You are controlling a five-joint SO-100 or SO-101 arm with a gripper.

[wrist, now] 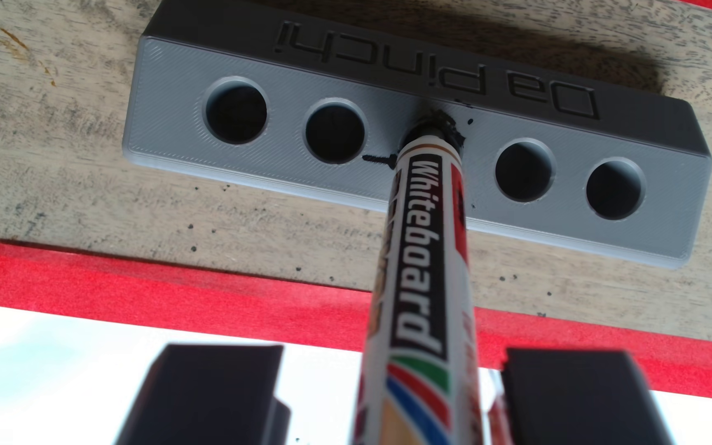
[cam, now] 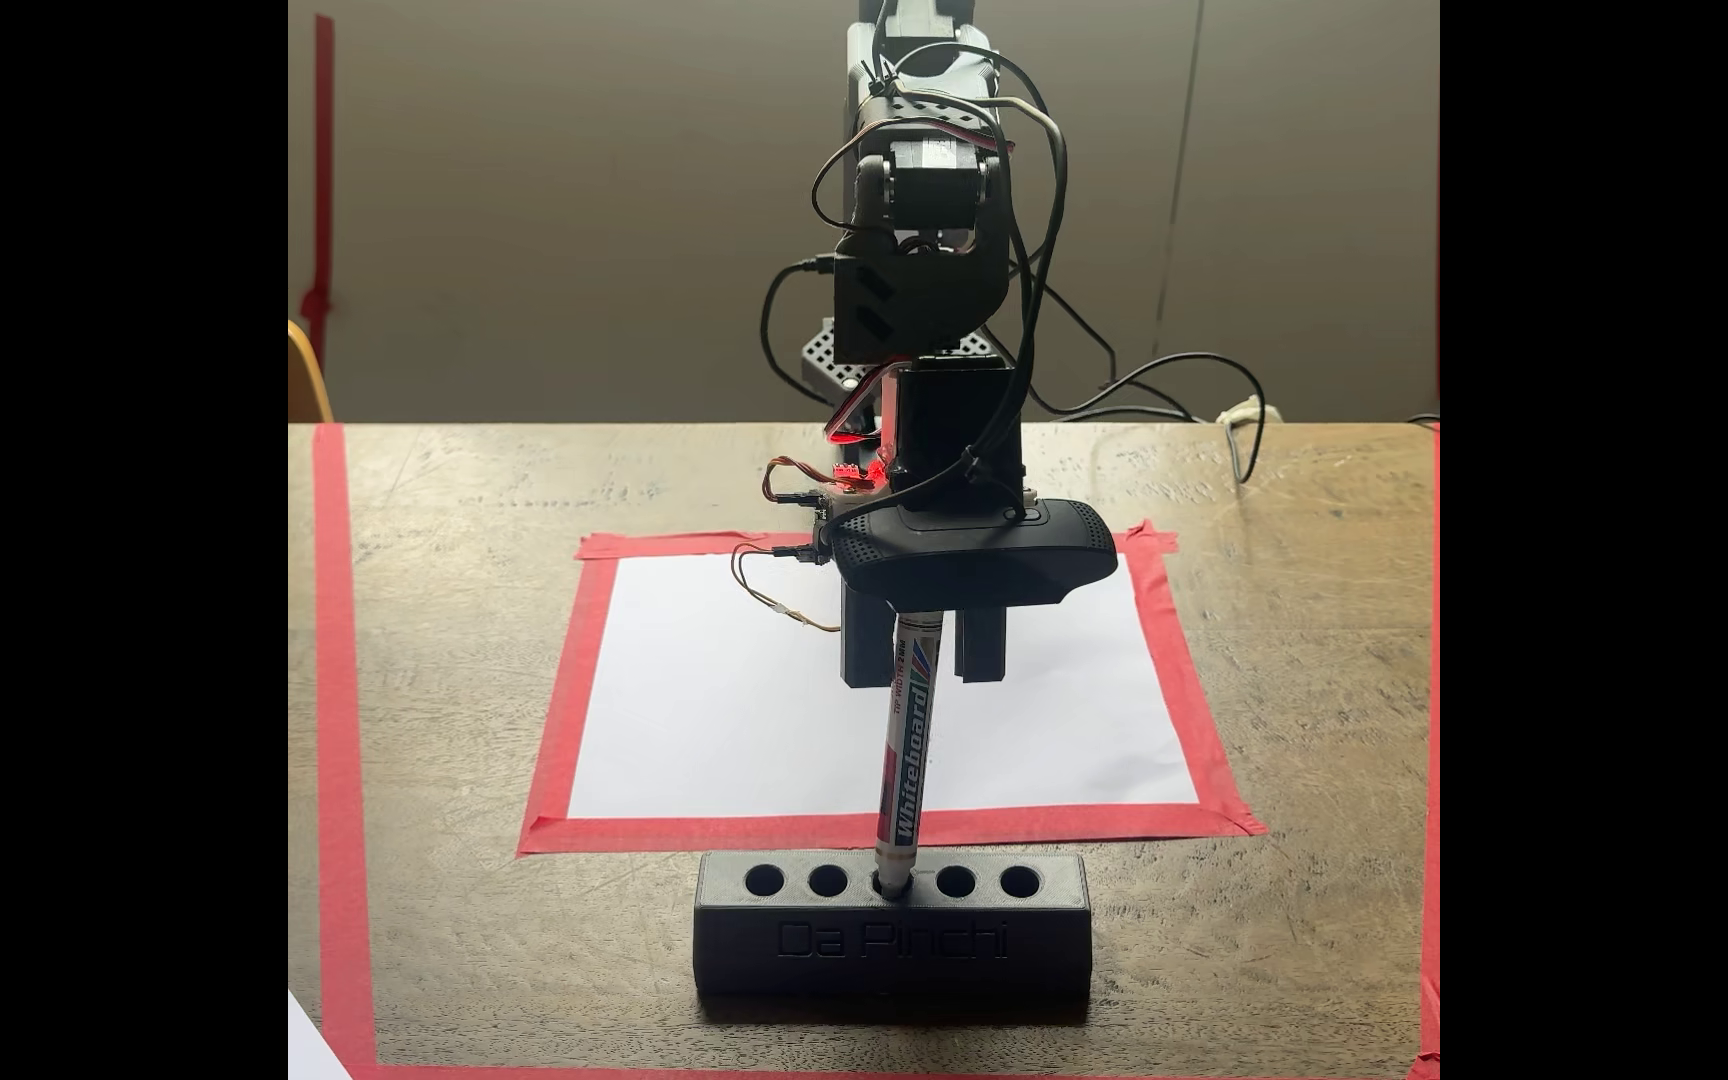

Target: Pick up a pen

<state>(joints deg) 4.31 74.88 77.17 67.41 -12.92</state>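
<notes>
The wooden desk (cam: pixel 486 644) carries a white sheet (cam: pixel 735 706) edged in red tape (cam: pixel 1166 665). In front sits a dark block (cam: pixel 891 945) with five holes. The pen (cam: pixel 910 758) stands tilted in the middle hole. The claw (cam: pixel 927 665) straddles its upper end, fingers (wrist: pixel 200 398) spread apart, not clamping it.

In the wrist view the white paper (wrist: pixel 46 363) glares very bright, and the close pincer (wrist: pixel 388 398) looks blurry. In the fixed view light comes from behind, so the arm (cam: pixel 927 260) looks dark against the worktop (cam: pixel 1307 675).
</notes>
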